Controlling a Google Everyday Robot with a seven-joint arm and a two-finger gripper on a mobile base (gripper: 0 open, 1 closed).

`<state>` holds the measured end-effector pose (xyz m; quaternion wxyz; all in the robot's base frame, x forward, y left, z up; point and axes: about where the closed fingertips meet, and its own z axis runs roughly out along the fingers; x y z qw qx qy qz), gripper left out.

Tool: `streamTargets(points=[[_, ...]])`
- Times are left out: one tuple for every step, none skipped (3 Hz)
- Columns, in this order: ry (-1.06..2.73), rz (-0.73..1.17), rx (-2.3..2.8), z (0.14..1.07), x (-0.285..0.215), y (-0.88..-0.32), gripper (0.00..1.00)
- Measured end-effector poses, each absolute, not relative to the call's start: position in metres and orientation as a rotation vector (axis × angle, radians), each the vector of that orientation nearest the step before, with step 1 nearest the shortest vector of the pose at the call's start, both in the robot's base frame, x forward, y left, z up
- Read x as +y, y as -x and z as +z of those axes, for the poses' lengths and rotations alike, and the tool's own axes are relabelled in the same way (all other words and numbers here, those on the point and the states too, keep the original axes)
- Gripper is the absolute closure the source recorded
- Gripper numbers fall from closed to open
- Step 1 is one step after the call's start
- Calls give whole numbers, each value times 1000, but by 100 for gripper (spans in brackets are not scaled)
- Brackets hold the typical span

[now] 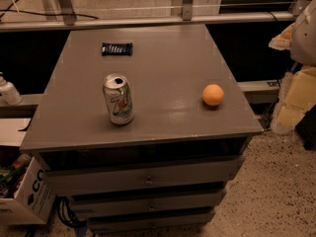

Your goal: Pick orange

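Observation:
The orange point(213, 95) is a small round fruit resting on the right side of the grey cabinet top point(163, 63), near its right edge and toward the front. It stands free, with nothing touching it. The fingers of my right gripper show in the camera view. A pale rounded shape point(306, 33) at the right edge, well above and to the right of the orange, is part of the arm.
An upright white-green soda can point(118, 99) stands left of the orange. A dark wrapped snack bar point(117, 49) lies at the back left. Drawers point(148, 179) sit below the top. A cardboard box point(24, 196) is at lower left, my right gripper's yellowish fingers at right.

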<state>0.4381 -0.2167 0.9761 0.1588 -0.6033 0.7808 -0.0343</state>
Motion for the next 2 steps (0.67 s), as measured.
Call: streamTargets(points=[[1725, -98, 2232, 976, -217, -438, 0], [1709, -99, 2216, 973, -219, -440, 0]])
